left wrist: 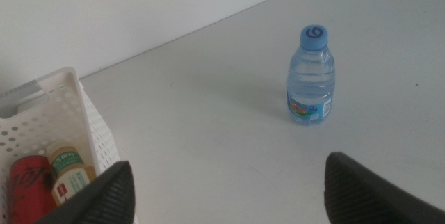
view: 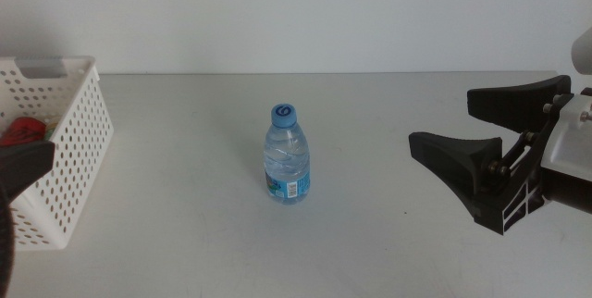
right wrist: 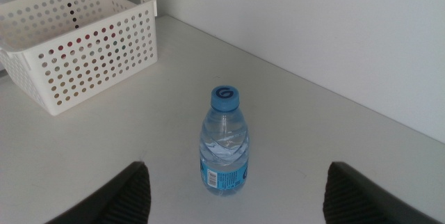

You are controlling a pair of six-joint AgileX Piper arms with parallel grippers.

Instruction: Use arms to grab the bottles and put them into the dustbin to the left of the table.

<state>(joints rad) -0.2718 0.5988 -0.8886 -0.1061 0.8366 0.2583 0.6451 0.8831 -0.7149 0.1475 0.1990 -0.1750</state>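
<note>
A small clear water bottle [view: 289, 155] with a blue cap stands upright in the middle of the table [view: 185, 242]. It also shows in the left wrist view [left wrist: 311, 78] and the right wrist view [right wrist: 224, 144]. The white holed dustbin [view: 72, 150] sits at the table's left. In it lie a red can [left wrist: 28, 189] and a pale-yellow bottle [left wrist: 69, 175]. My right gripper [view: 442, 120] is open and empty, right of the water bottle and facing it. My left gripper [left wrist: 228, 161] is open and empty, at the dustbin's near side.
A plain pale wall [view: 296, 11] runs along the table's far edge. The dustbin [right wrist: 76, 43] also shows beyond the water bottle in the right wrist view. Bare tabletop lies around the water bottle on all sides.
</note>
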